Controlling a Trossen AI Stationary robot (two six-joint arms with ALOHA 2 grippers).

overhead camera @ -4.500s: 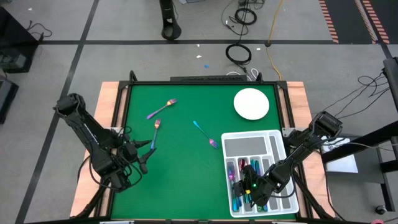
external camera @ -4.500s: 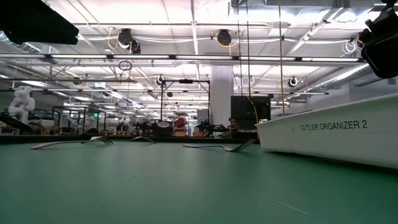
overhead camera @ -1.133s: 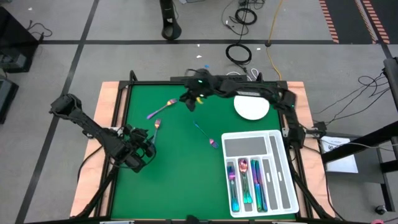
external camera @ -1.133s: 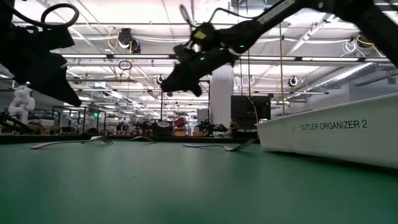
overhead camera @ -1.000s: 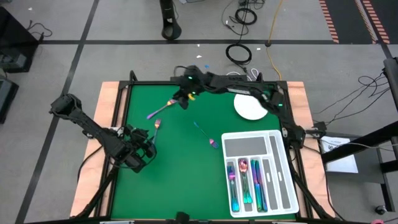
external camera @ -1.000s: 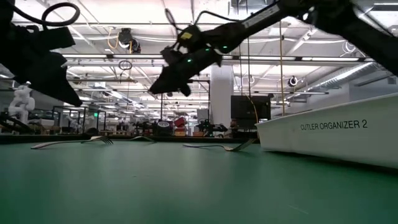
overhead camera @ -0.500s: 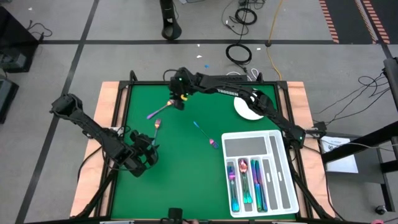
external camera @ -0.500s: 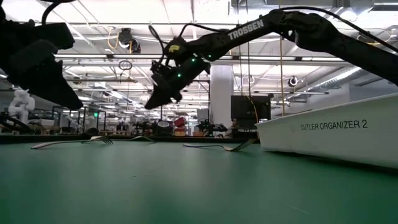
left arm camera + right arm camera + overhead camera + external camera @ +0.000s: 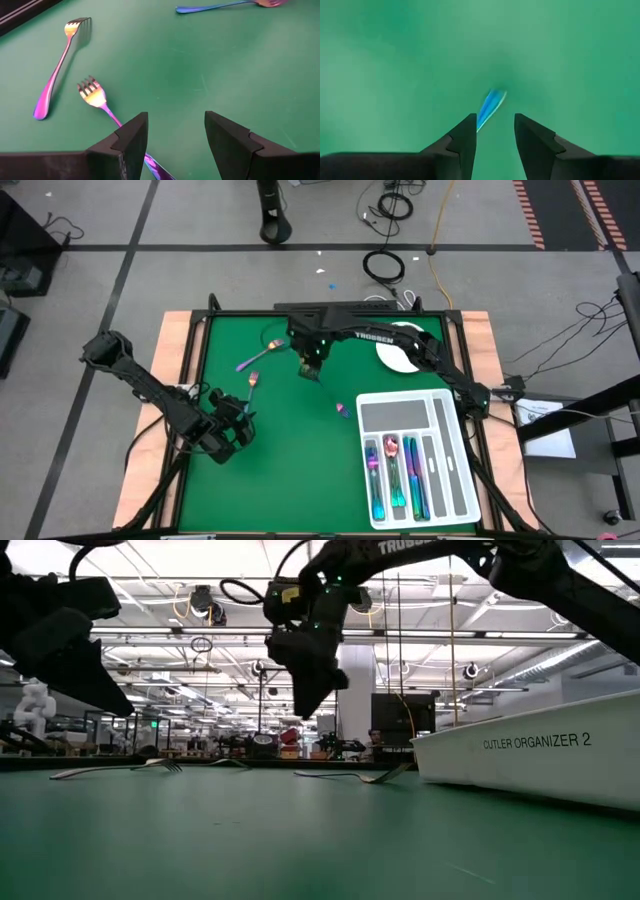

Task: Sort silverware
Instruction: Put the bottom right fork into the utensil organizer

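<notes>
Right gripper (image 9: 311, 369) hovers part-open, empty, over the fork (image 9: 490, 107) mid-mat — light, stiff, slick metal; I'd pinch mid-handle. Left gripper (image 9: 175, 135) half open, empty, by two forks (image 9: 92, 95).

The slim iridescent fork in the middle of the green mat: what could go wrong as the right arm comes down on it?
1. The slim iridescent fork lies flat on the green mat, so the right gripper may slide over it.
2. The handle looks off-centre between the open fingers; one may press on it and flick it.
3. The left gripper hovers over a rainbow fork nearby; the arms may crowd.
</notes>
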